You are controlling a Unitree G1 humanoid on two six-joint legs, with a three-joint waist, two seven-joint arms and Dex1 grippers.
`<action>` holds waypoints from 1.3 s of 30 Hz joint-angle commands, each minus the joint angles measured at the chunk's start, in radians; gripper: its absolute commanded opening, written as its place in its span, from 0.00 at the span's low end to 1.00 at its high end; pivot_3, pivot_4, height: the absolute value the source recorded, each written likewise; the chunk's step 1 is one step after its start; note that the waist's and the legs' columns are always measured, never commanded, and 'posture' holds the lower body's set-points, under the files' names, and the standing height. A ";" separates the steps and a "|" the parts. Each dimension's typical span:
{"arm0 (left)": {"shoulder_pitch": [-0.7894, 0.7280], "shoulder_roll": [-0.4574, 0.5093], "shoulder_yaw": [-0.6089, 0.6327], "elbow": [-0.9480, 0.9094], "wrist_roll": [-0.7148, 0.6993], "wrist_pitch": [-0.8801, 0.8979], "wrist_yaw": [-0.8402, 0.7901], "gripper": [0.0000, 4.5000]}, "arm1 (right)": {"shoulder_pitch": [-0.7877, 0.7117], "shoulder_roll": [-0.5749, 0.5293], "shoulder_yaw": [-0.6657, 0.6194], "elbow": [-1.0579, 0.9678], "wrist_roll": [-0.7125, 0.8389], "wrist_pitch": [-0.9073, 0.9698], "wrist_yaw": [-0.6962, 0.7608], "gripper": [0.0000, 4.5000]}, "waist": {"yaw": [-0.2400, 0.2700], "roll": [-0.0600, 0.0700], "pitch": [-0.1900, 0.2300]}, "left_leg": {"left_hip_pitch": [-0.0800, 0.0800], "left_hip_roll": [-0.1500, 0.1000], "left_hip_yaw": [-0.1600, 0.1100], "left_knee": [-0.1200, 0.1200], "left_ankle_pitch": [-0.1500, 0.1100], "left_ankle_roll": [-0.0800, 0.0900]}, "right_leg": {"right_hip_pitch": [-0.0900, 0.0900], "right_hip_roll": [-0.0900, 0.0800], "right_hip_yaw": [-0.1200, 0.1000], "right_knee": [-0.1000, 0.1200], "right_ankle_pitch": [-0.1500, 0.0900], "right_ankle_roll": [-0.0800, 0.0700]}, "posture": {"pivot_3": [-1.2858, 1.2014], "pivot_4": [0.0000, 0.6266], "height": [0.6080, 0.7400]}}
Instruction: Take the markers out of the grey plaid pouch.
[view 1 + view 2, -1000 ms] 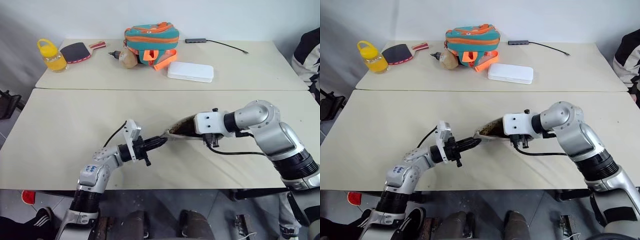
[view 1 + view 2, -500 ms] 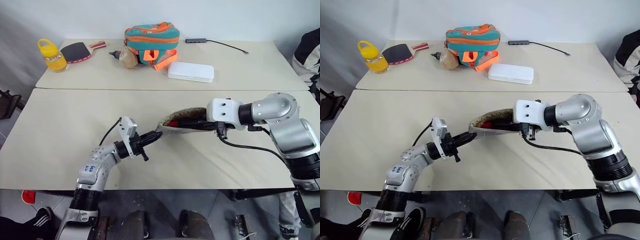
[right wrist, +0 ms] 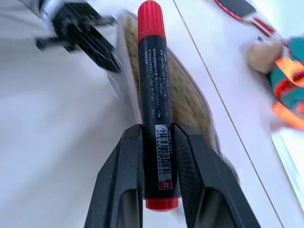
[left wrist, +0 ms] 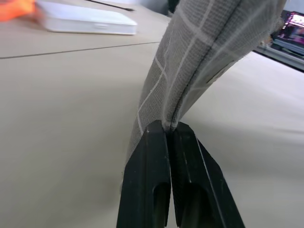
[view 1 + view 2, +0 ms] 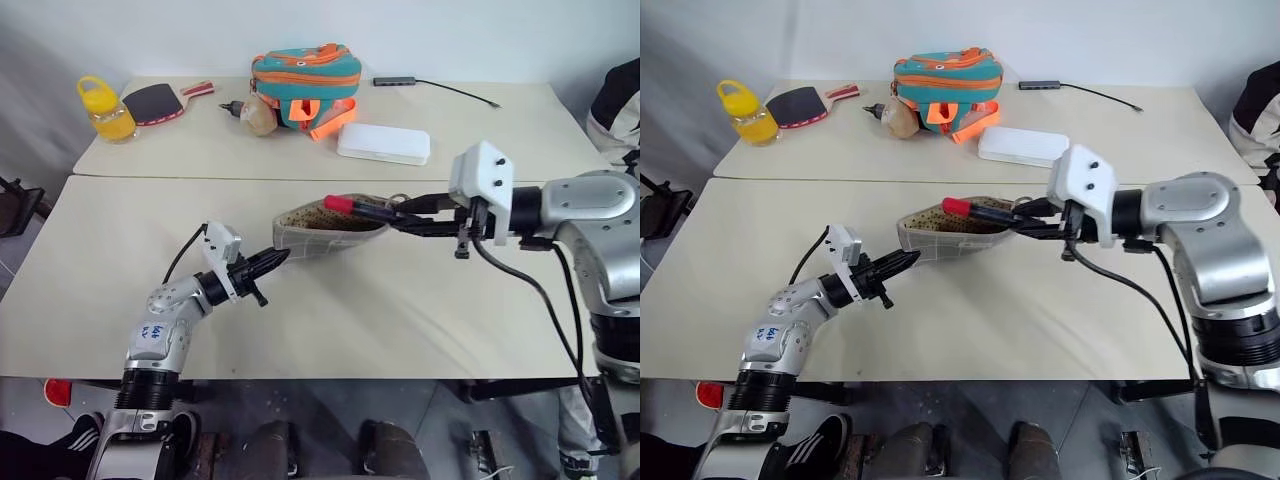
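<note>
The grey plaid pouch [image 5: 325, 238] hangs just above the near table, its mouth open and its tan lining showing. My left gripper [image 5: 278, 258] is shut on the pouch's left corner, and its black fingers [image 4: 152, 156] pinch the seam of the pouch [image 4: 199, 57]. My right gripper [image 5: 392, 216] is shut on a marker [image 5: 352, 208] with a black body and a red cap. The marker lies about level over the pouch's mouth, red end toward my left arm. In the right wrist view the marker [image 3: 154, 104] stands between the two fingers [image 3: 126, 161], with the pouch's lining [image 3: 190, 102] behind it.
On the far table stand a teal-and-orange bag [image 5: 303, 72], a white flat box [image 5: 383, 143], a yellow bottle [image 5: 105, 110], a table-tennis paddle [image 5: 152, 102] and a cable with a small hub [image 5: 400, 80]. A person sits at the right edge [image 5: 618, 100].
My right gripper has risen, drawing the red-capped marker up over the pouch's mouth. My left gripper has pulled the pouch's corner leftward, and the pouch has stretched open.
</note>
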 commanded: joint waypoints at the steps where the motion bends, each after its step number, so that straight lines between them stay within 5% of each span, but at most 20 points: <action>1: 0.005 0.013 0.036 -0.011 -0.015 -0.024 -0.014 0.00 | 0.014 -0.022 -0.079 0.138 -0.056 -0.136 -0.087 0.13 | -0.003 0.000 0.000 | 0.000 0.000 0.001 0.000 0.000 0.000 | 0.000 0.000 0.000 0.000 0.000 0.000 | 0.52 0.24 1.00; 11: 0.009 -0.004 0.030 -0.023 -0.011 -0.020 -0.018 0.00 | 0.084 0.044 0.005 0.477 -0.257 -0.351 -0.292 0.13 | -0.009 0.000 0.000 | 0.001 0.001 0.003 -0.002 0.000 -0.001 | -0.001 0.001 0.001 0.000 0.000 0.000 | 0.52 0.24 1.00; 20: 0.025 -0.010 0.020 -0.055 -0.010 -0.013 -0.008 0.00 | 0.117 0.095 0.017 0.537 -0.224 -0.320 -0.249 0.13 | -0.007 0.000 0.000 | 0.001 0.001 0.002 -0.002 0.001 -0.001 | 0.000 0.001 0.001 0.000 0.000 0.000 | 0.52 0.24 1.00; 21: 0.026 -0.012 0.019 -0.059 -0.011 -0.012 -0.007 0.00 | 0.115 0.098 0.008 0.539 -0.216 -0.311 -0.252 0.29 | -0.008 0.000 0.000 | 0.001 0.001 0.002 -0.002 0.001 -0.001 | 0.000 0.001 0.001 0.000 0.000 0.000 | 0.52 0.24 1.00; 28: 0.027 -0.018 0.015 -0.068 -0.009 -0.008 -0.007 0.00 | 0.108 0.070 -0.024 0.464 -0.163 -0.252 -0.198 0.79 | -0.008 0.000 0.000 | 0.001 0.001 0.002 -0.002 0.001 -0.001 | 0.000 0.001 0.001 0.000 0.000 0.000 | 0.52 0.24 1.00; 34: 0.025 -0.025 0.011 -0.074 -0.012 0.003 -0.006 0.00 | -0.067 0.092 -0.129 0.287 0.011 -0.125 -0.206 0.79 | -0.011 0.003 0.001 | 0.001 0.001 0.003 -0.001 0.001 -0.001 | -0.001 0.001 0.002 -0.001 0.000 0.000 | 0.52 0.24 1.00; 39: 0.017 -0.042 0.000 -0.072 -0.015 0.012 -0.004 0.00 | -0.131 0.161 -0.073 0.117 0.096 -0.072 -0.186 0.50 | -0.006 0.002 0.001 | 0.001 0.003 0.000 -0.002 0.000 -0.002 | -0.001 0.003 0.001 0.000 0.000 0.000 | 0.52 0.24 1.00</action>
